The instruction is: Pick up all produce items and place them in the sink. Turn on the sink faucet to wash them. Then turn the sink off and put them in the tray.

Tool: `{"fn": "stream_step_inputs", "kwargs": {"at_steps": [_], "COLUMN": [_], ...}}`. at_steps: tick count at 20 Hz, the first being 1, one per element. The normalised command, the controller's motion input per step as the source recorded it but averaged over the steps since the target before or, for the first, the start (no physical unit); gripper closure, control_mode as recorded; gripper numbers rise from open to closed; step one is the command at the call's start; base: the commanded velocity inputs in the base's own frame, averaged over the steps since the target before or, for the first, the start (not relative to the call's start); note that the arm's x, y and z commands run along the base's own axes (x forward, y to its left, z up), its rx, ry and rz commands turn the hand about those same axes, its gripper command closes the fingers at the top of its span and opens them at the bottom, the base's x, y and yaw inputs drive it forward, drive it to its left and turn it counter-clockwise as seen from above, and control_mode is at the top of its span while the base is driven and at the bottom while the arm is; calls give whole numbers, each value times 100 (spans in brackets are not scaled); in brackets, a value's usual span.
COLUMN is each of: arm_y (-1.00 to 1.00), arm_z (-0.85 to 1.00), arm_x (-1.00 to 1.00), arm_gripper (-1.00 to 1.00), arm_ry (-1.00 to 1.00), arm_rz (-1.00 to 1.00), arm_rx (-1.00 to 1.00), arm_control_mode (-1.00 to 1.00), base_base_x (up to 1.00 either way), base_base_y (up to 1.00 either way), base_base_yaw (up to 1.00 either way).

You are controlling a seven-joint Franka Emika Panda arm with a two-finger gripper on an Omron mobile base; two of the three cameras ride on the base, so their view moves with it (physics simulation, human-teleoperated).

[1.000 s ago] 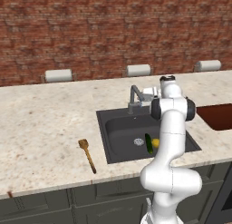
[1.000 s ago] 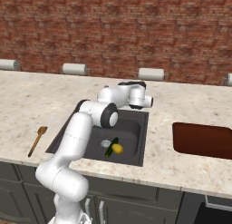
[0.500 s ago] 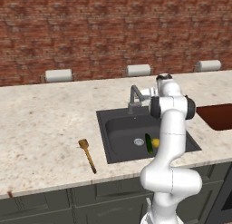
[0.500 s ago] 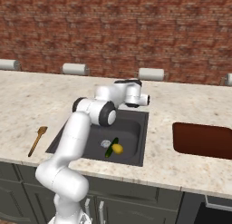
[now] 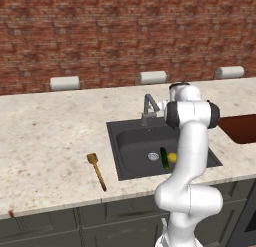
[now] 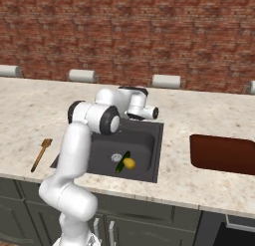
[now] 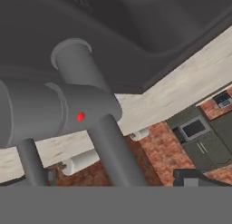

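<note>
the cucumber (image 5: 164, 158) and the small yellow piece (image 5: 172, 157) lie touching in the sink (image 5: 131, 143), just beside the drain. the gripper (image 6: 151, 113) hangs at the faucet (image 5: 148, 108), fingers spread fully wide and holding nothing. the faucet looks stiff, smooth metal, likely slippery; its handle seems the best place to push. the sink's back rim and the faucet crowd the hand, while the table (image 5: 50, 136) toward the tray (image 6: 224, 153) lies open.
</note>
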Motion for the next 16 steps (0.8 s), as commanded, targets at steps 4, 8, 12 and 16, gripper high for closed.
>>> {"fn": "stream_step_inputs", "kwargs": {"at_steps": [4, 8, 12, 16], "arm_y": [-87, -78, -62, -34], "arm_z": [61, 64, 63, 46], "arm_x": [-84, -72, -69, -97], "arm_gripper": [-100, -100, -100, -100], "arm_ry": [-8, -9, -12, -19], "arm_rz": [0, 0, 0, 1], "arm_rx": [2, 3, 4, 0], "arm_control_mode": [-100, -100, -100, -100], "base_base_x": [0, 0, 0, 0], "base_base_y": [0, 0, 0, 0], "base_base_yaw": [0, 0, 0, 0]}}
